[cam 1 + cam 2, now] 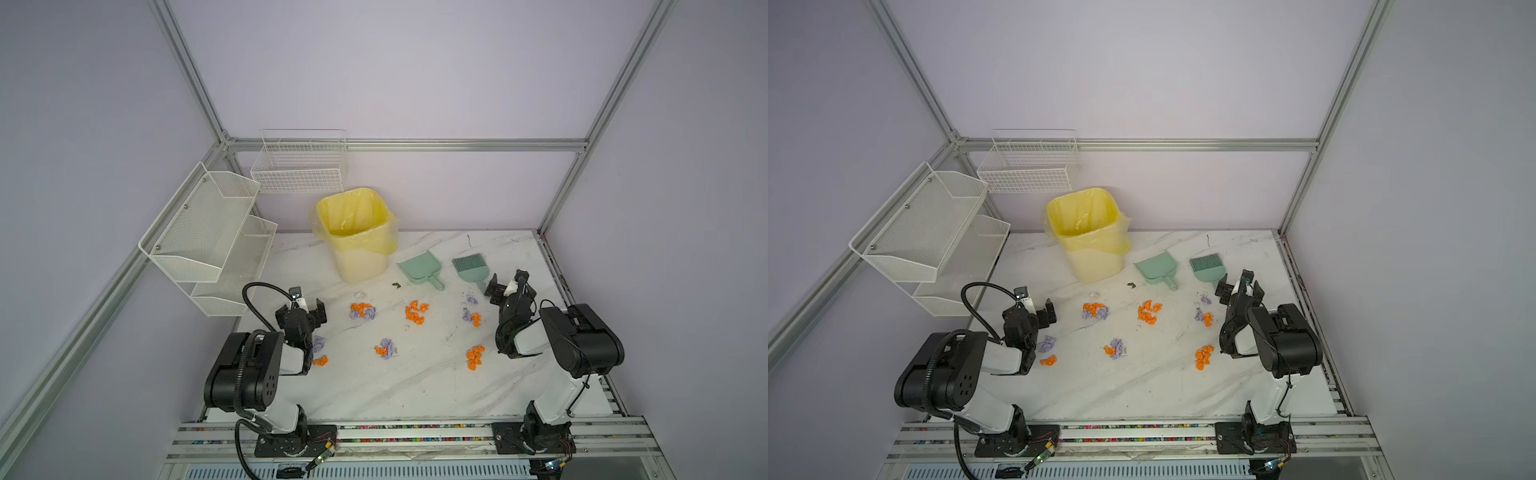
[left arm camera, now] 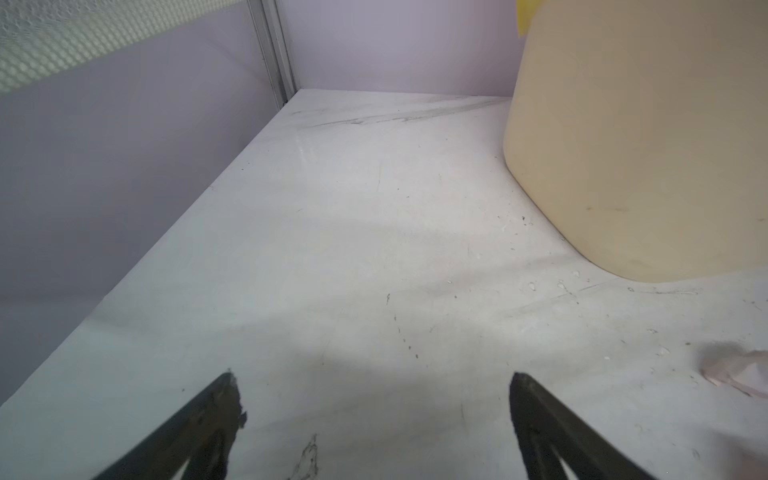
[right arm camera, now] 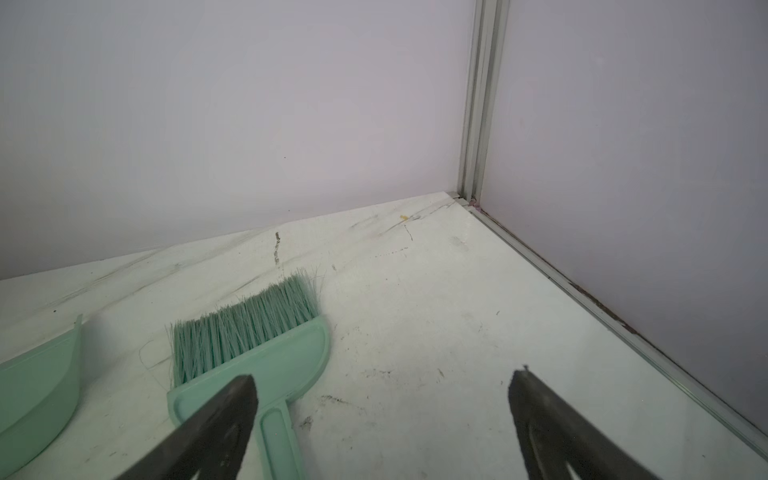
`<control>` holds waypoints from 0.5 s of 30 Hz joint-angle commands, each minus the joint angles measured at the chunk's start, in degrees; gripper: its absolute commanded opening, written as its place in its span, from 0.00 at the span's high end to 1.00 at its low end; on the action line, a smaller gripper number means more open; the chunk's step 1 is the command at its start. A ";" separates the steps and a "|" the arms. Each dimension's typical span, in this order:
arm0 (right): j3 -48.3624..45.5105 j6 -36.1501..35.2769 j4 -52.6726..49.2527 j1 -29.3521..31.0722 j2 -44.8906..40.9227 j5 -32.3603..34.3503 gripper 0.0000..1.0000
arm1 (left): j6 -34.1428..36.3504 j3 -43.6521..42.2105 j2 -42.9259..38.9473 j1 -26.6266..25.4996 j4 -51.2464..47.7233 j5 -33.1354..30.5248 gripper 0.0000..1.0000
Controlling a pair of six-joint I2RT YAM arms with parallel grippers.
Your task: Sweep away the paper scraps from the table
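1. The left gripper (image 1: 302, 309) hovers over the left side of the table (image 1: 415, 382). Its jaws are spread wide and hold nothing. In the left wrist view its fingertips (image 2: 230, 386) frame only bare marble.
2. The right gripper (image 1: 507, 282) hangs over the far right part of the table, jaws likewise wide apart and empty. It is just beside the handle of the mint-green brush (image 1: 469, 266).
3. The paper scraps (image 1: 415, 311) lie on the table in loose orange and lavender clusters, spread between the two arms.
4. A lavender wad (image 1: 319, 343) and an orange wad (image 1: 321, 360) sit beside the left arm's wrist, nearer the arm's base than the fingertips. A mixed cluster (image 1: 362, 310) lies near the left gripper, toward the table's middle.
5. A lavender-and-orange pair (image 1: 471, 316) lies near the right gripper, on its inner side. An orange heap (image 1: 475, 357) sits further forward, beside that arm's forearm.
6. Every cluster lies apart from both grippers.
7. The dustpan (image 1: 419, 268) rests next to the brush, and the yellow-lined bin (image 1: 357, 237) stands at the far edge.
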 commanded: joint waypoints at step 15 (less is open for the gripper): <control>0.91 -0.54 1.70 -0.11 -0.19 0.45 0.03 | 0.50 3.83 -0.83 0.16 1.93 -0.18 0.00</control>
